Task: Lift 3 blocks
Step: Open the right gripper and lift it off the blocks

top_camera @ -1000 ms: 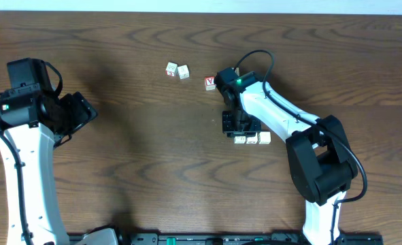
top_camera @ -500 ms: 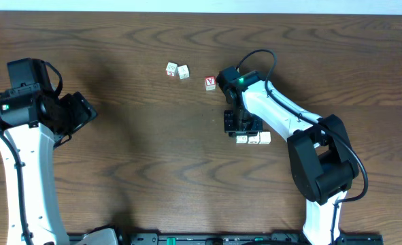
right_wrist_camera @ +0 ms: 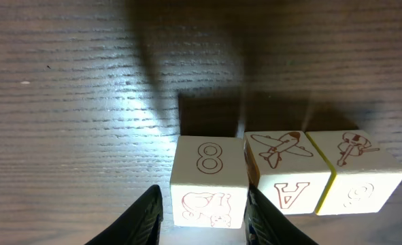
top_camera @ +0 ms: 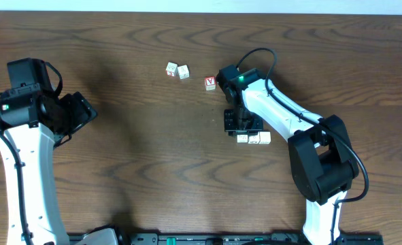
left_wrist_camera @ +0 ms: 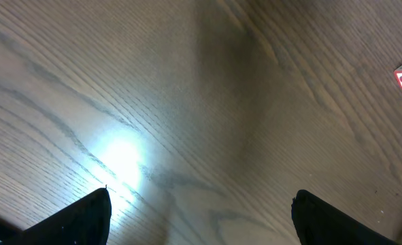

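The three cream blocks (top_camera: 253, 139) lie in a touching row on the desk (top_camera: 139, 177), right of centre, all flat on the wood. In the right wrist view the leftmost block (right_wrist_camera: 207, 178) shows an 8 on top. The middle block (right_wrist_camera: 282, 170) carries an aeroplane and an A, and the rightmost block (right_wrist_camera: 357, 170) another reddish drawing.

The right gripper (right_wrist_camera: 207, 221) stands over the row's left end, its jaws part-way apart with one finger on each side of the leftmost block. Whether they press on it I cannot tell.

The left gripper (left_wrist_camera: 201, 221) hangs over bare wood at the left of the desk, jaws spread wide and holding nothing.

Two lettered cubes (top_camera: 171, 69) sit side by side farther back. A third cube (top_camera: 210, 83) with a red face lies just left of the right arm, well apart from the row.
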You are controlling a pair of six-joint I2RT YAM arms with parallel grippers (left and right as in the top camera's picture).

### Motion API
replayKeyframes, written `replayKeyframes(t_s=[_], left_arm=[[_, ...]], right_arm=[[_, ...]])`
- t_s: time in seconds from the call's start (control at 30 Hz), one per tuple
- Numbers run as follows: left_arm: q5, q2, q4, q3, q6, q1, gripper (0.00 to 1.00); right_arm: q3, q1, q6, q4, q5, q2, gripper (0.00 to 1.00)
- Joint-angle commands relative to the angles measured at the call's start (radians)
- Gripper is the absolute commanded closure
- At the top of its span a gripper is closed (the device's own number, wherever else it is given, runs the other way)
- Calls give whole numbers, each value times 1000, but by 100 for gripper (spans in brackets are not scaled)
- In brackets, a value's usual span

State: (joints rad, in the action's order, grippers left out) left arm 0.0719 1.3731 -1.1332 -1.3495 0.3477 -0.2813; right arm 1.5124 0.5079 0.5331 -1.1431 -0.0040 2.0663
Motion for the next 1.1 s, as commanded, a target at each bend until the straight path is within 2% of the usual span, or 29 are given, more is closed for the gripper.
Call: replayKeyframes(t_s=[0.0,0.43,1.07], left_arm=[[-5,2,-3,-10,9,-5,15],[-5,2,-3,-10,9,-5,15],[-5,2,-3,-10,9,-5,15]], right_arm=[[23,-5,-11,-3,5,6,64],[23,-3,-15,-2,-5,6,58],[23,-2,-18,8,-50,6,58]])
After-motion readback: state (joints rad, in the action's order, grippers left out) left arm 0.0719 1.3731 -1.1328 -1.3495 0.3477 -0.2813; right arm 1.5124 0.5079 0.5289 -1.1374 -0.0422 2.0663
